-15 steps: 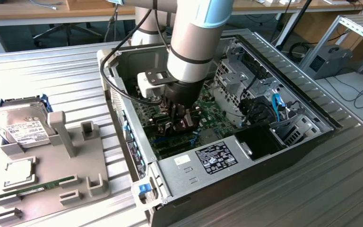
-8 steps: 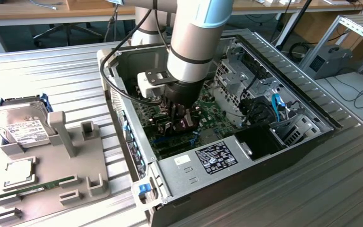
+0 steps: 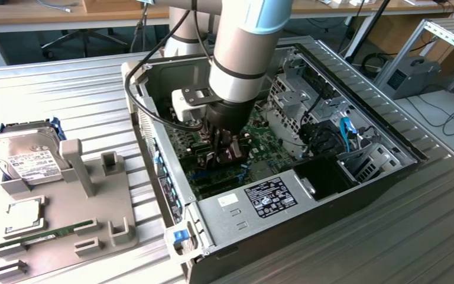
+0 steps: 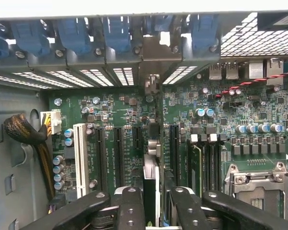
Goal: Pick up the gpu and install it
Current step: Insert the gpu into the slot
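Observation:
The gpu (image 4: pixel 151 177) shows edge-on in the wrist view, standing upright over the green motherboard (image 4: pixel 110 120) between two black expansion slots. Its silver bracket (image 4: pixel 151 84) reaches toward the case's rear slot openings. My gripper (image 4: pixel 155 194) is shut on it, with a black finger (image 4: pixel 130 203) on each side of the card. In the exterior view my gripper (image 3: pixel 224 151) is low inside the open PC case (image 3: pixel 290 195), with the dark gpu (image 3: pixel 232 157) held just above the board. Whether the card's edge sits in a slot is hidden.
Blue retention clips (image 4: pixel 72 36) line the rear panel. A white slot (image 4: pixel 80 158), a braided cable (image 4: pixel 24 134) and the CPU socket (image 4: pixel 259 184) flank the card. On the exterior view's left, a grey fixture (image 3: pixel 93 195) holds a hard drive (image 3: pixel 30 158) and a green memory stick (image 3: pixel 47 234).

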### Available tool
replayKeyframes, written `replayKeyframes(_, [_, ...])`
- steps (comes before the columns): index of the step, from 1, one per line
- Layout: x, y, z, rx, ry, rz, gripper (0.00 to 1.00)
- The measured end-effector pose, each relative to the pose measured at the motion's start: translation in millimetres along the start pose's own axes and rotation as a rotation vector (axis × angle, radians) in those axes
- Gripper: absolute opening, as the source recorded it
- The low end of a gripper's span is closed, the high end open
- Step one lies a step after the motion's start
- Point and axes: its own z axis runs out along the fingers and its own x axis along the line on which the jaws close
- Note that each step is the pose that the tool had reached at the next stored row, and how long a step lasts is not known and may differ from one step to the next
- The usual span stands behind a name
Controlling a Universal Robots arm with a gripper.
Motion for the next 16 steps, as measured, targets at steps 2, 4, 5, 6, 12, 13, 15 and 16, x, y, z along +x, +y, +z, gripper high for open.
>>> replayKeyframes(2, [-0.2,0.0,-0.9,0.0003,-0.0002,0.000,0.26])
replayKeyframes(4, [-0.1,0.1,-1.0,0.0001,-0.0002,0.000,0.26])
replayKeyframes(5, [-0.1,0.1,-0.8,-0.0001,0.0001,0.000,0.26])
replayKeyframes(6, [0.0,0.0,0.0,-0.0002,0.0002,0.000,0.26])
replayKeyframes(12, [0.1,-0.1,3.6,-0.0004,0.0003,0.000,0.26])
replayKeyframes(13, [0.1,-0.2,4.6,-0.0004,0.0002,0.000,0.26])
replayKeyframes(15, [0.0,-0.3,6.0,0.0000,-0.0007,0.000,0.26])
replayKeyframes(16, [0.1,-0.3,6.3,-0.0003,-0.0001,0.000,0.26])
